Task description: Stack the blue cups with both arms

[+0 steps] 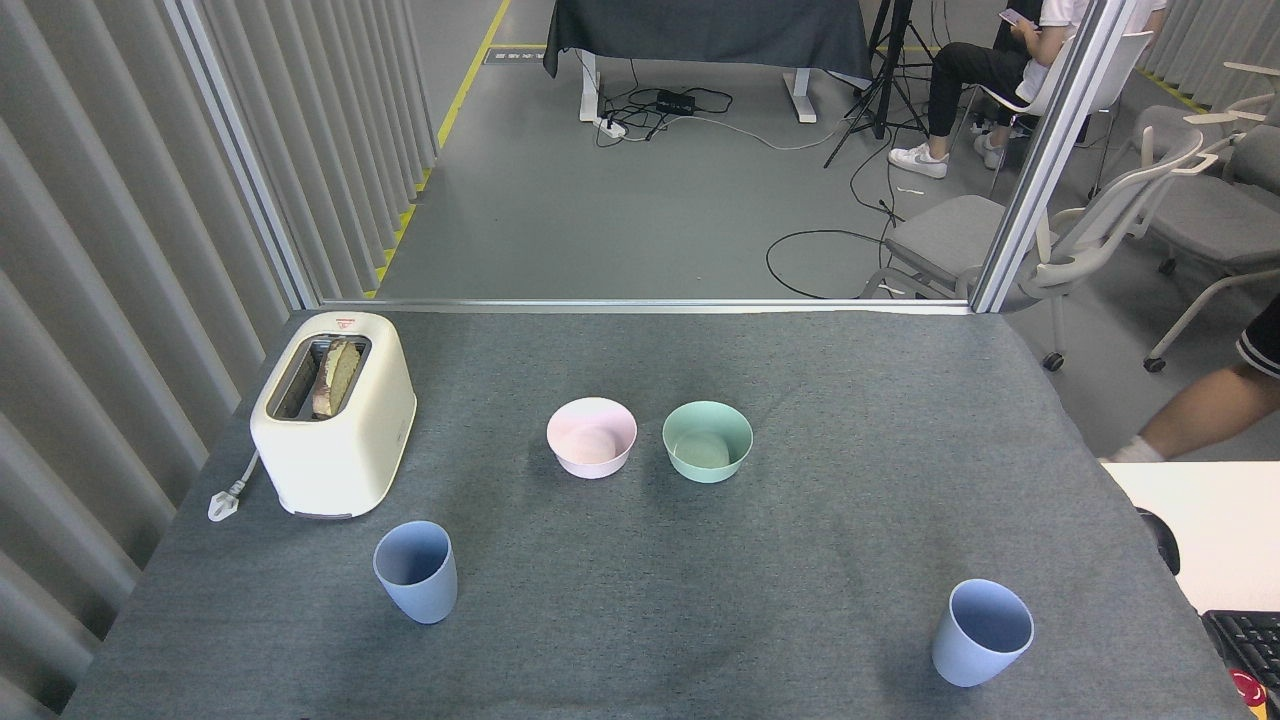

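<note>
Neither arm in view, so can't tell how the fingers stand. Nearest: right blue cup [982, 633], upright near the front-right of the grey surface [850, 400]; left blue cup [416, 571] well apart, just in front of the toaster [333, 412]. Both look light, stiff, prob. smooth; grip mid-wall w/ modest squeeze. Farther back, pink bowl [591, 437] beside mint bowl [707, 441].

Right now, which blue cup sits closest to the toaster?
The left blue cup, just in front of the cream toaster. The other blue cup stands far off at the table's right front.
</note>
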Tool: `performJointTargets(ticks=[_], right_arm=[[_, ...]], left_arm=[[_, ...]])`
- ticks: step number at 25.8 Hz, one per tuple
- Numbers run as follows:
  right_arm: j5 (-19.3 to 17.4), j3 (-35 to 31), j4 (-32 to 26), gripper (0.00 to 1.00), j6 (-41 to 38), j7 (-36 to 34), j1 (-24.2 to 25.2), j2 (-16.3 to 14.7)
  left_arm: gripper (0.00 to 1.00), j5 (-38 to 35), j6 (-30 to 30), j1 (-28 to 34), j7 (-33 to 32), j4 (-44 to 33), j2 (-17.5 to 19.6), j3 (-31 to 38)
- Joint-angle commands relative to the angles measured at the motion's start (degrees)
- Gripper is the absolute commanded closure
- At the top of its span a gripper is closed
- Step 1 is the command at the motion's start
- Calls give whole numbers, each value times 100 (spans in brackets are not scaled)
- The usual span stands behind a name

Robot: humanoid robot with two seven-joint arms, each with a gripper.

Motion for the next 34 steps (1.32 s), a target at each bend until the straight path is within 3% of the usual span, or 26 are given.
performJointTargets(ticks=[1,11,25,34], right_arm=[[-1,-2,14,0,1,10,12,-1],[-10,7,58,0,10,10,21,-9],[-10,-2,164,0,45,1,21,-9],[-10,7,234,0,45,-7,21,-9]], left_arm=[[0,4,-10,4,-2,6,11,2],[0,48,78,-128,24,68,-85,-6],[0,48,131,-1428,-248,1378,-77,-121],[0,57,280,-2035,-354,1826,-94,-156]])
